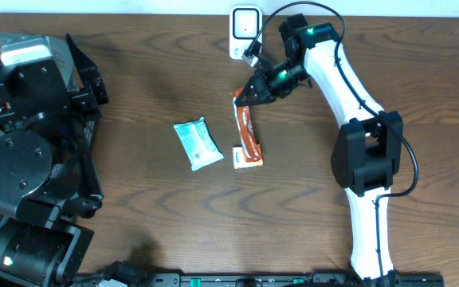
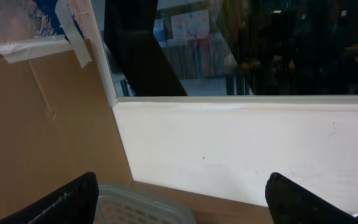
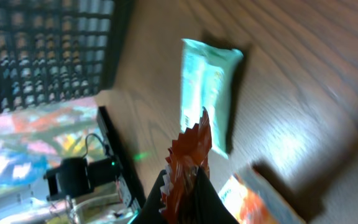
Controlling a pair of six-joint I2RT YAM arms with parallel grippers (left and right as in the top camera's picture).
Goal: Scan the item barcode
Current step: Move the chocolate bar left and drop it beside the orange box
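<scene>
**Figure. Grasp on the item, overhead and wrist views.** The right hand [image 1: 251, 93] is closed on the crimped upper end of the orange snack wrapper [image 1: 247, 139]. In the right wrist view its fingertips [image 3: 166, 196] pinch the serrated seal, and the rest of the wrapper hangs away from them. The wrapper's lower end is over a small orange-and-white packet on the table [image 1: 134, 64], near its middle, so the item is held at one end only. A teal packet [image 1: 197, 143] lies just beside it, apart and untouched. A small white scanner unit [image 1: 245, 30] stands at the far edge of the table, near the right hand. The left hand [image 2: 185, 202] is away from the work, its fingers spread wide and holding nothing; it faces a white wall panel and a pale basket [image 2: 142, 208].

**Handling.** The item is probably light, with a thin, glossy film that is soft and slippery. It should droop and swing from an end grip, and the film may crinkle or slide between the fingers. The flat crimped seal is the sound place to hold it, because it is stiffer than the body and leaves the printed faces uncovered. No barcode can be made out in these views, so the face to present to the scanner cannot be told.
</scene>
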